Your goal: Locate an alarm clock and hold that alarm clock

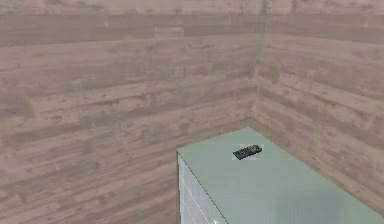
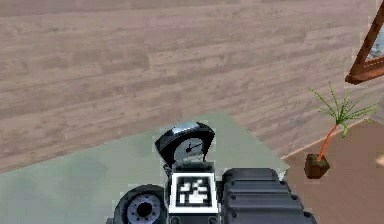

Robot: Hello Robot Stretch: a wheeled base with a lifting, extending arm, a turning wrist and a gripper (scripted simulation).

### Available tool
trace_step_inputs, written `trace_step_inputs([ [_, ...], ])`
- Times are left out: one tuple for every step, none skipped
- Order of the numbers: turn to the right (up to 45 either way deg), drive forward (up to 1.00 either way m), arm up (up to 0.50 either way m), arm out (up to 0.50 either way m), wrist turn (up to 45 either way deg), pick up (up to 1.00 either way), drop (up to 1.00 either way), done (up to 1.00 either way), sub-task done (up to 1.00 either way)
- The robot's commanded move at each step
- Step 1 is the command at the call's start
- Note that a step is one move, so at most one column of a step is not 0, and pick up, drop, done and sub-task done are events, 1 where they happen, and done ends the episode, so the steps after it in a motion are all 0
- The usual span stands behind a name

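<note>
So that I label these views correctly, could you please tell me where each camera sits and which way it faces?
Forward view: on the robot, looking ahead and somewhat down at wood-plank walls and a pale tabletop bearing a small dark flat thing; own body: none.
Arm side view: on the robot's body, looking out to the arm's side at an alarm clock seen against a pale tabletop, and at a potted plant; dark arm parts with a white marked square show at the bottom.
Shared: plank walls and, likely, the same tabletop.

A small dark flat object is recorded on the pale green bench, near its far edge. Beside the bench, a potted plant is noted, with a wooden frame on the wall above.
</note>
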Motion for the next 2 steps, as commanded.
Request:
trace_step_inputs([
  [0.0,0.00,0.00,0.18,0.0,0.00,0.00,0.00,0.00],
  [0.0,0.00,0.00,0.00,45.0,0.00,0.00,0.00,0.00],
])
